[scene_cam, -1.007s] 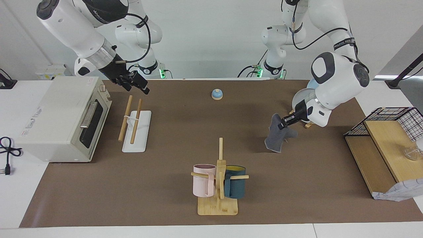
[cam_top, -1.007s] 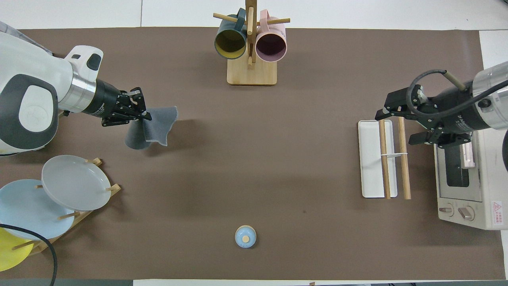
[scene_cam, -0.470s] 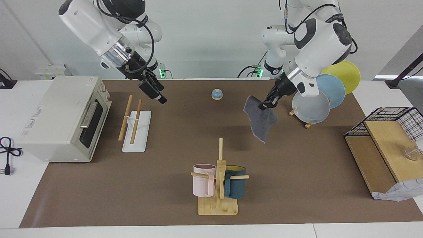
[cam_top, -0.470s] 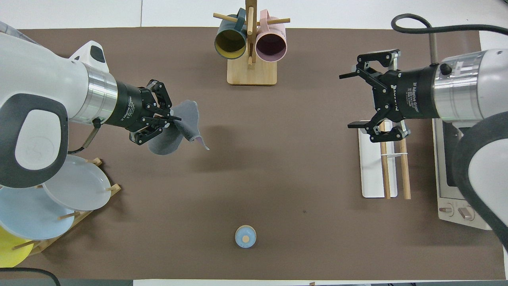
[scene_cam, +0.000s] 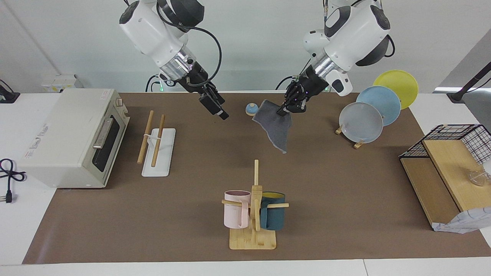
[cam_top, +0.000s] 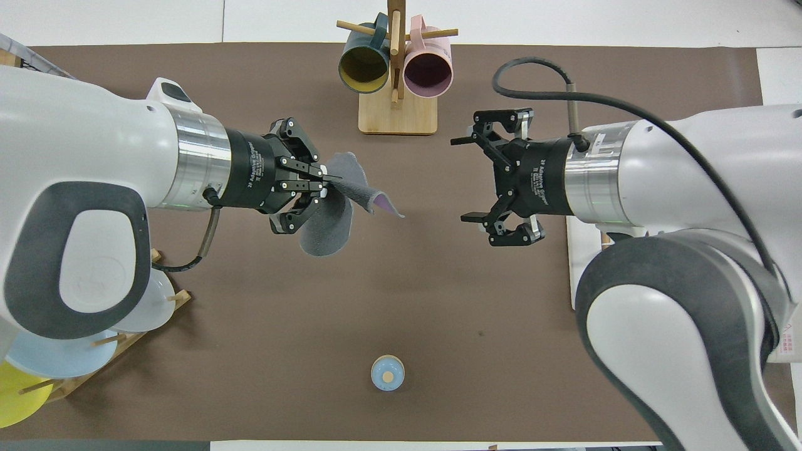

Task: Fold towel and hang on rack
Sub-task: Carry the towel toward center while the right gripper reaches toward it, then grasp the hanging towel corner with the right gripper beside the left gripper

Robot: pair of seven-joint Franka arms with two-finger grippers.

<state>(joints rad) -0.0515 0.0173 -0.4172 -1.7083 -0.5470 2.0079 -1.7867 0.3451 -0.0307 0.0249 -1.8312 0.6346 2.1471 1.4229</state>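
Overhead view, item: towel (cam_top: 329, 216), grey, hanging from left pincer (cam_top: 326, 183), clamped on one edge, in the air over mid-surface. Right pincer (cam_top: 468, 178), fingers apart, at its 3 o'clock. Rack (scene_cam: 155, 143) well apart. Risk: pinch is at the margin; cloth may slip during handover and drop unfolded.

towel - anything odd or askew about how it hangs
Yes. The towel dangles unfolded from one pinched corner in the left end effector, high over the mat, grey face out, one tip curling to show purple.
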